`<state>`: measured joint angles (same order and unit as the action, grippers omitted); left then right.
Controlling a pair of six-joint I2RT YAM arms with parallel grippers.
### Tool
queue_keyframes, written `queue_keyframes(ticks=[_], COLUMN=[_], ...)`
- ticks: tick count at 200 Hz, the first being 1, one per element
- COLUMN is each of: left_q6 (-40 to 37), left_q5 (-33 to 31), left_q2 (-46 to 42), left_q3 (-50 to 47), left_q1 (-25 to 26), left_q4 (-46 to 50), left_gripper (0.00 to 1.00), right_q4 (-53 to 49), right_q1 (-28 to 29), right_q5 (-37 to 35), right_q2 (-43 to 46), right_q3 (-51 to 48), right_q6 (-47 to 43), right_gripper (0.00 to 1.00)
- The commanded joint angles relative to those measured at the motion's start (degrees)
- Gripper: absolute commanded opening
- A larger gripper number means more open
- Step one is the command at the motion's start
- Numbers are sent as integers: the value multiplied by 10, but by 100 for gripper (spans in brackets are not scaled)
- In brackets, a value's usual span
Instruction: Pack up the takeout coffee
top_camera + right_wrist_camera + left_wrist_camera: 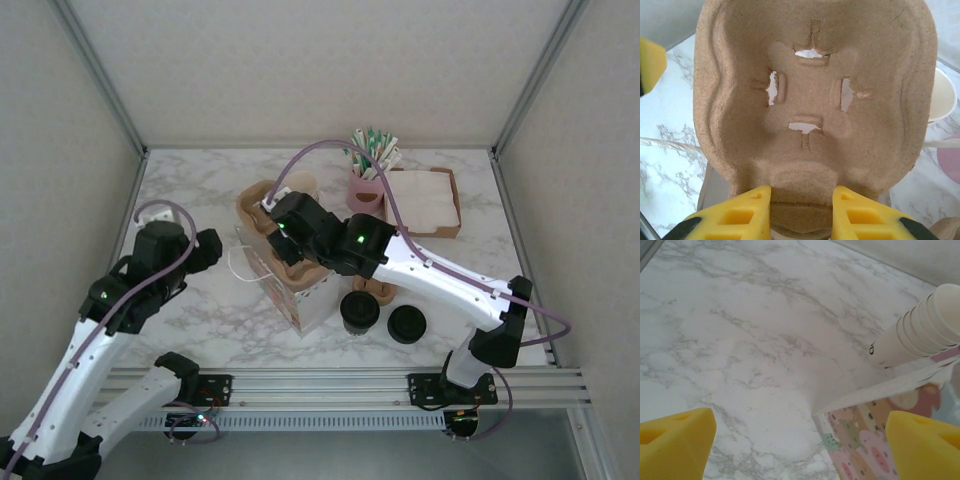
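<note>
Top external view: a white marble table (200,190) is enclosed by beige walls (300,70) and metal rails (100,75). The takeout coffee (360,312) is set upright on the near side, just right of a paper bag (305,300). The left gripper (800,432) is held open over bare marble. The right gripper (801,200) is clamped on a cardboard cup carrier (815,100).

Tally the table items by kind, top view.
Takeout coffee: 1
Loose black lid: 1
Pulp cup carrier: 1
Paper bag: 1
Cream cup stack: 1
Pink stick holder: 1
Napkin box: 1
Unclear brown item: 1
Total: 8
</note>
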<state>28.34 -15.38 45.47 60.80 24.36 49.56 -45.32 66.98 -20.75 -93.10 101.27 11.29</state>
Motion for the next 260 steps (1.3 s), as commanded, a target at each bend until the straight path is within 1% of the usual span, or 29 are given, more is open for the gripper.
queue_keyframes(ticks=[1, 18, 43, 63, 90, 113, 196, 260], left_q6=[-52, -66, -79, -77, -66, -50, -58, -61], left_q5=[75, 115, 155, 208, 230, 258, 303, 308], left_q2=[26, 49, 85, 101, 129, 133, 131, 137], left_q3=[31, 47, 73, 72, 72, 56, 6, 0], left_q1=[-31, -55, -90, -123, -147, -166, -167, -167], left_q4=[-34, -55, -67, -94, -117, -151, -187, -187], left_gripper=[88, 89, 89, 89, 88, 87, 87, 87], right_q4=[-22, -32, -47, -67, -92, -111, -151, -177], right_q1=[-4, -4, -4, -4, -4, -4, -10, -21], right_q5=[-6, -6, -2, -4, 1, 4, 33, 45], right_q2=[14, 7, -4, -17, -36, -50, -82, -104], right_q3=[-3, 6, 22, 38, 59, 75, 115, 136], right_q6=[12, 14, 15, 17, 21, 23, 33, 37], right_gripper=[29, 28, 29, 29, 29, 29, 29, 29])
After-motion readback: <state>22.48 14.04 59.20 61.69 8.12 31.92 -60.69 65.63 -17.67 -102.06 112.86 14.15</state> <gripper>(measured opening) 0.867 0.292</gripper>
